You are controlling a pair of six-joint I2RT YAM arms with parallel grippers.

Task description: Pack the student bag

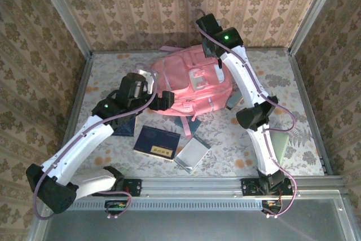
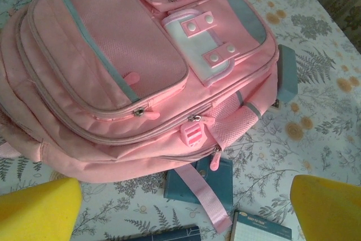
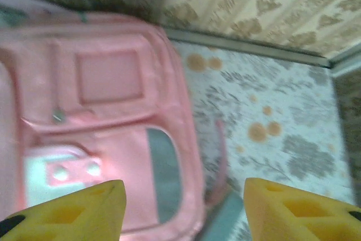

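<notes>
Student bag (image 1: pixel 192 86): big pink backpack lying front-up at far middle of table (image 1: pixel 237 145); zip pockets, grey-white panels, snap flap.
Blue book (image 1: pixel 155 142) just beside bag: yellow label, writing unreadable.
Left gripper (image 2: pixel 186 210): fingers spread, empty, raised by bag's near edge.
Right gripper (image 3: pixel 183 210): spread, empty, above bag's far side.

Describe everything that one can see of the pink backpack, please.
The student bag is a large soft backpack of pink fabric with pale grey-white panels. It lies flat on the flowered table, front side up. Its front pocket and the other zips look closed, with pink pulls. A white flap carries pink tabs with snaps. A pink strap trails from its near edge over a teal book, which lies partly under the bag.
</notes>
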